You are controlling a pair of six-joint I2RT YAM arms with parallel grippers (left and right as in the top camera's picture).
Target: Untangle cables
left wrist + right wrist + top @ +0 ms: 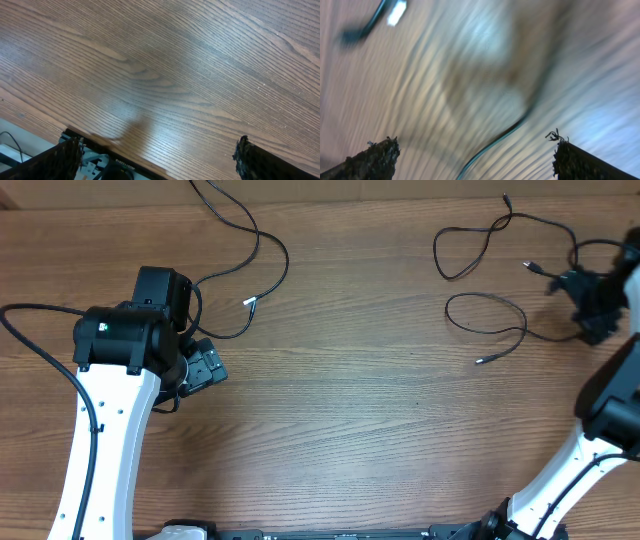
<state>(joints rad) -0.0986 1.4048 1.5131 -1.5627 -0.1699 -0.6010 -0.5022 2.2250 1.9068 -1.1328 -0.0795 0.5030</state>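
1 cable (515, 125) lies between the right gripper's (475, 142) wide-apart fingers (375, 160), touching neither.

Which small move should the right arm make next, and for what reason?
Probably lift the right arm straight up a little. Its jaws stand open over a cable, gripping nothing, and from overhead the arm covers part of the right-hand cables, so any crossing there cannot be judged.

Black cables (486, 296) — brown wood-grain table (350, 400) — white-and-black arms (100, 450).
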